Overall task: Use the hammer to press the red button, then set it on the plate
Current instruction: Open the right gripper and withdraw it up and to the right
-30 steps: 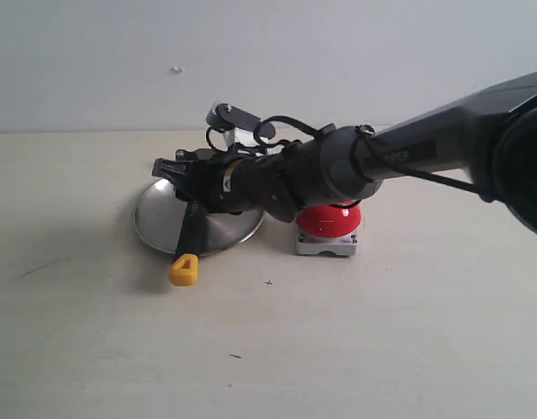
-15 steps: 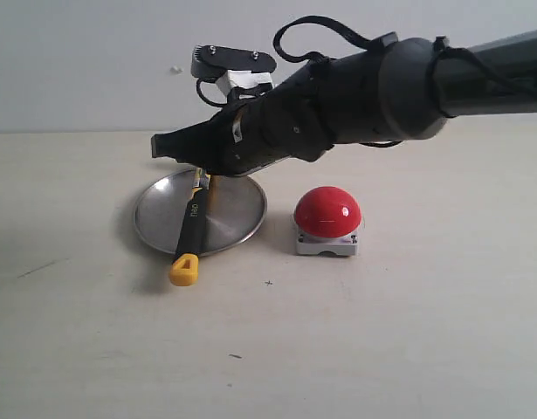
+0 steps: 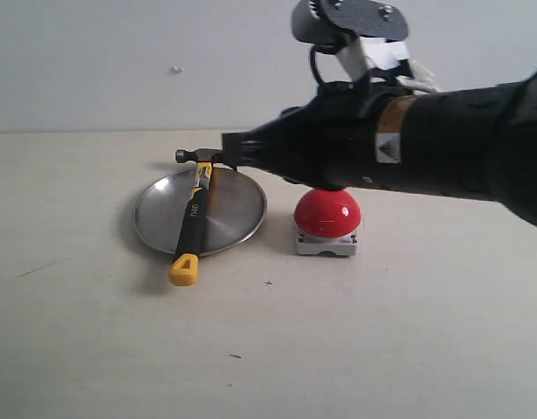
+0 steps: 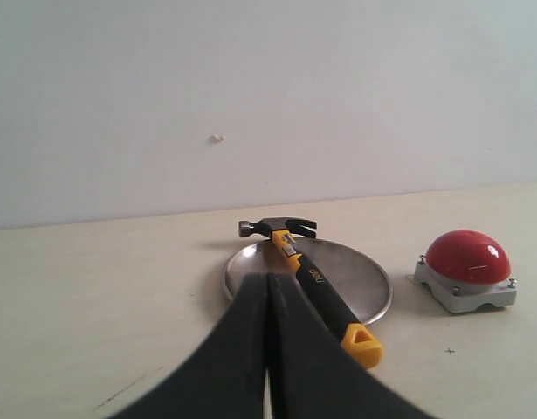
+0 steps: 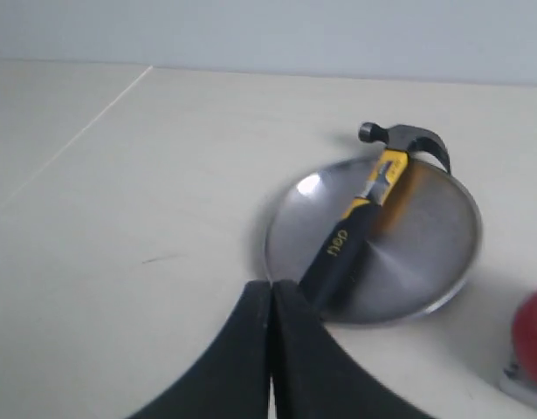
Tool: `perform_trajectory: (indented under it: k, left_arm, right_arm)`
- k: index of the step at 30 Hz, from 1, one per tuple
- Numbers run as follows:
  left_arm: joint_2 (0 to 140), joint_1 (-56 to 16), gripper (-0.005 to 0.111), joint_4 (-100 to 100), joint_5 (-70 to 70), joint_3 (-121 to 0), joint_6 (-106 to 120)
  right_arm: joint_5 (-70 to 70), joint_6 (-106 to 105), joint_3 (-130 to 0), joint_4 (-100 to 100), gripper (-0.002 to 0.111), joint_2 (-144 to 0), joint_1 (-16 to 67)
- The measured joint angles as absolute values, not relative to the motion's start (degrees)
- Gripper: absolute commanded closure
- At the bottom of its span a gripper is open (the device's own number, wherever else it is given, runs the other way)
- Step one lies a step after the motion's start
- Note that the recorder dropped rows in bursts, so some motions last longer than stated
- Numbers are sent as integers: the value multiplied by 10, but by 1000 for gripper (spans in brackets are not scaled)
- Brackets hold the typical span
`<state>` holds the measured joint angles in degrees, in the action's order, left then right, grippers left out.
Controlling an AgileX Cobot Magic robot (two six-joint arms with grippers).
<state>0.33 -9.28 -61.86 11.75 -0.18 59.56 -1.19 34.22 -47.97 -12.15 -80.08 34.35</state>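
Note:
The hammer (image 3: 193, 220) lies across the plate (image 3: 237, 208). Its dark head (image 3: 198, 157) sits at the far rim and its yellow end (image 3: 183, 269) overhangs the near rim onto the table. The red button (image 3: 328, 214) stands just right of the plate on its grey base. My right gripper (image 3: 226, 144) hangs above the plate's far right edge, shut and holding nothing, clear of the hammer. In the right wrist view its jaws (image 5: 271, 284) are pressed together, with the hammer (image 5: 351, 236) and plate (image 5: 425, 240) beyond. My left gripper (image 4: 268, 278) is shut and empty, facing the hammer (image 4: 316, 284), plate (image 4: 364, 279) and button (image 4: 467, 257).
The right arm's thick black body (image 3: 425, 153) spans the upper right above the button. A pale wall (image 3: 120, 61) rises behind the beige table (image 3: 268, 349). A thin line (image 5: 76, 131) crosses the tabletop in the right wrist view.
My right gripper was down on the hammer handle over the plate. It has let go, risen and drawn back to the right. The hammer stays on the plate.

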Motion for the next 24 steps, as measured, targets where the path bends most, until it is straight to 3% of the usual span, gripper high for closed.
perform_trajectory:
  k: [8, 19, 24]
  left_arm:
    - [3, -93, 107, -619, 117, -2, 596]
    - [3, -93, 107, -619, 117, -2, 596]
    - [3, -93, 107, -619, 117, -2, 596]
  right_arm:
    - [142, 340, -445, -111, 108, -714, 344]
    - [135, 328, -445, -145, 108, -708, 342]
    - [114, 319, -421, -174, 108, -645, 291]
